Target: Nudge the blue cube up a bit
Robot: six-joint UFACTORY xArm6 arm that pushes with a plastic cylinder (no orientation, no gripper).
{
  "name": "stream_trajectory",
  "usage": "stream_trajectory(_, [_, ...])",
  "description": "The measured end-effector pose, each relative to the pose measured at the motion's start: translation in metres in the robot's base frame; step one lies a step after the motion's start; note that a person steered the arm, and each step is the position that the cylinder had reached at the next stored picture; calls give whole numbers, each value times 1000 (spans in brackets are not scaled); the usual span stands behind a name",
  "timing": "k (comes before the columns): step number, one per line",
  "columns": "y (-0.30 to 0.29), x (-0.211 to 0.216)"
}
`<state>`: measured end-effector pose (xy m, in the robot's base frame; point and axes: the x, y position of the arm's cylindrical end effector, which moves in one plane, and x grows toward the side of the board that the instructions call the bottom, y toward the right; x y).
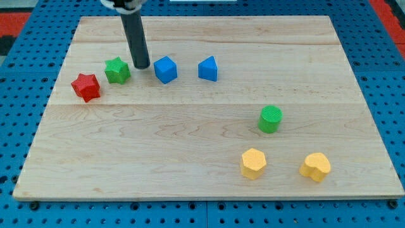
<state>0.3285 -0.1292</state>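
Note:
The blue cube [165,69] lies on the wooden board [190,145] at the upper left of the middle. My tip [142,66] stands just to the cube's left, a small gap apart, between the cube and a green star block [117,70]. A second blue block [208,69], wedge-like, lies to the cube's right.
A red star block [86,87] lies at the left below the green star. A green cylinder [270,119] stands right of the middle. Two yellow blocks [254,163] [315,166] lie at the lower right. A blue pegboard [19,95] surrounds the board.

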Motion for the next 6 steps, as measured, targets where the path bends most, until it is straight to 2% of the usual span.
stream_trajectory(1, [-42, -26])
stream_trajectory(2, [-36, 21])
stream_trajectory(3, [1, 63])
stream_trajectory(4, [23, 85])
stream_trajectory(5, [23, 84])
stream_trajectory(6, [25, 56])
